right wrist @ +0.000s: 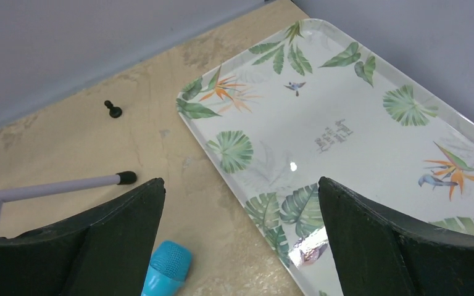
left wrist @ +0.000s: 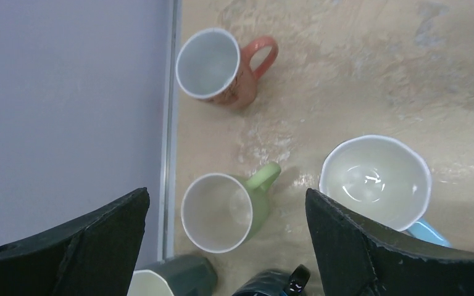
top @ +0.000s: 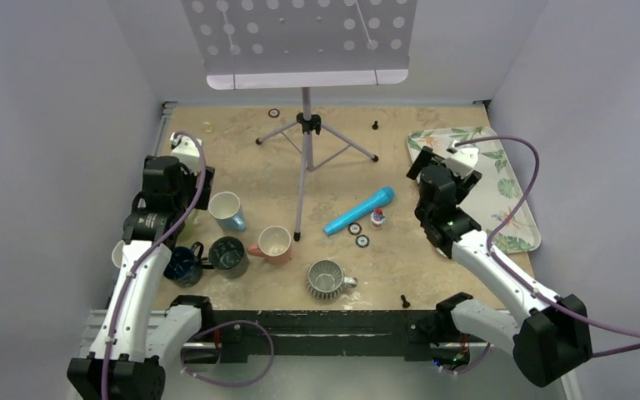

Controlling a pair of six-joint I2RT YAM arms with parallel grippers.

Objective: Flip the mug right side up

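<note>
Left claw (left wrist: 226,194) and right claw (right wrist: 241,182) both spread, empty; ribbed mug (top: 327,278), upright, sits near-centre on the surface (top: 242,133), handle rightward, marginally nearer the right claw.

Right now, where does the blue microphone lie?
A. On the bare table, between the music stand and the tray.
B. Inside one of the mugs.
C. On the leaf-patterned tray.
A: the blue microphone rests on the table, left of the tray and right of the stand's pole.
</note>
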